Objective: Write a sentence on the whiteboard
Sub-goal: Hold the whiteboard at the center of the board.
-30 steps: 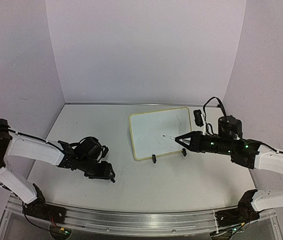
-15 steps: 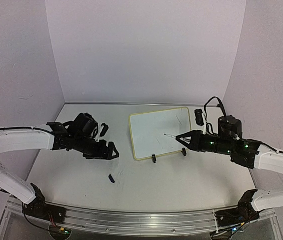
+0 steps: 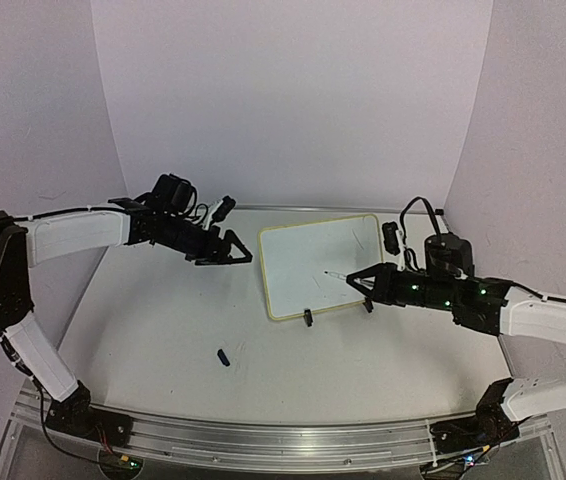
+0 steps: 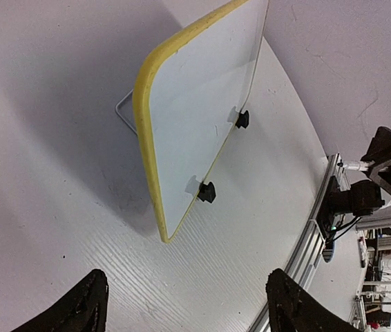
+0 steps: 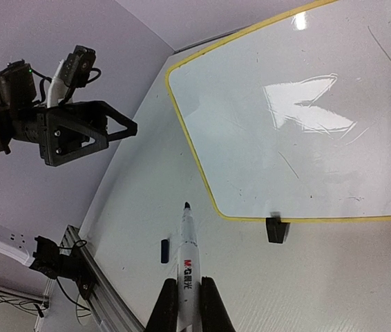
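Note:
The whiteboard (image 3: 321, 264) stands tilted on two black clip feet at mid-table; it also shows in the left wrist view (image 4: 195, 124) and the right wrist view (image 5: 299, 117). Its face carries only faint stray marks; no blue sentence shows. My right gripper (image 3: 355, 279) is shut on a white uncapped marker (image 5: 188, 259), its tip over the board's right half in the top view. My left gripper (image 3: 240, 256) is open and empty, just left of the board's left edge; its fingertips (image 4: 78, 311) frame the board's corner.
The marker's dark blue cap (image 3: 223, 357) lies on the table in front of the board, also in the right wrist view (image 5: 165, 250). A metal rail (image 3: 263, 435) runs along the near edge. Walls close in on the back and both sides.
My left arm has swung from the near left of the table up and back toward the board's left edge, leaving the cap on the table. The right gripper and marker have barely moved.

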Robot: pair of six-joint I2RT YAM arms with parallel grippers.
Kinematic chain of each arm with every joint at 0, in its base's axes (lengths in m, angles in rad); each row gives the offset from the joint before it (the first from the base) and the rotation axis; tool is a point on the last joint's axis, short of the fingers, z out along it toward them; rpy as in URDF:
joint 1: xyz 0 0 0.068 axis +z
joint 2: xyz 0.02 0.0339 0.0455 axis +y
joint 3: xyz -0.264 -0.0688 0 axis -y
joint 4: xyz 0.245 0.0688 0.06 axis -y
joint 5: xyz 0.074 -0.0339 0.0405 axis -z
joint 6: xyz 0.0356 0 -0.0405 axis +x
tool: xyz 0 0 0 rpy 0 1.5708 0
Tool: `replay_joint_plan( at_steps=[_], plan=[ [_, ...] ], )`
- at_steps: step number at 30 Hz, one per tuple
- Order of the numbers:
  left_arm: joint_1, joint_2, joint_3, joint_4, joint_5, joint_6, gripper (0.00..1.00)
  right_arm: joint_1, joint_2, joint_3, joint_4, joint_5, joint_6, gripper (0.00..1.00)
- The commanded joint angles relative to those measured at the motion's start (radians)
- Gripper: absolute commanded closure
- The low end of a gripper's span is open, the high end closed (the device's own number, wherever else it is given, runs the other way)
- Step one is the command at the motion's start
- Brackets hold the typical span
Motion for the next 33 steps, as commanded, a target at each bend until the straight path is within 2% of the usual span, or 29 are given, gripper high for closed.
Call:
replay_joint_plan(
  at_steps=[1, 8, 17, 21, 24, 33],
  plan=[
    [0.016, 0.101, 0.085, 0.074, 0.130, 0.082, 0.25, 0.004, 0.080, 0.076, 0.077, -0.018, -0.008, 1.00],
    [0.016, 0.237, 0.218, 0.026, 0.148, 0.135, 0.35, -0.006, 0.181, 0.106, 0.196, -0.046, 0.000, 1.00],
    [0.016, 0.293, 0.233, 0.067, 0.141, 0.135, 0.47, -0.013, 0.321, 0.182, 0.278, -0.108, 0.004, 1.00],
    [0.016, 0.320, 0.252, 0.068, 0.159, 0.135, 0.63, -0.014, 0.357, 0.201, 0.293, -0.114, 0.002, 1.00],
    [0.015, 0.327, 0.249, 0.075, 0.160, 0.136, 0.69, -0.014, 0.384, 0.218, 0.301, -0.121, 0.000, 1.00],
    [0.016, 0.349, 0.248, 0.100, 0.188, 0.125, 0.77, -0.014, 0.437, 0.268, 0.303, -0.131, -0.018, 1.00]
  ],
)
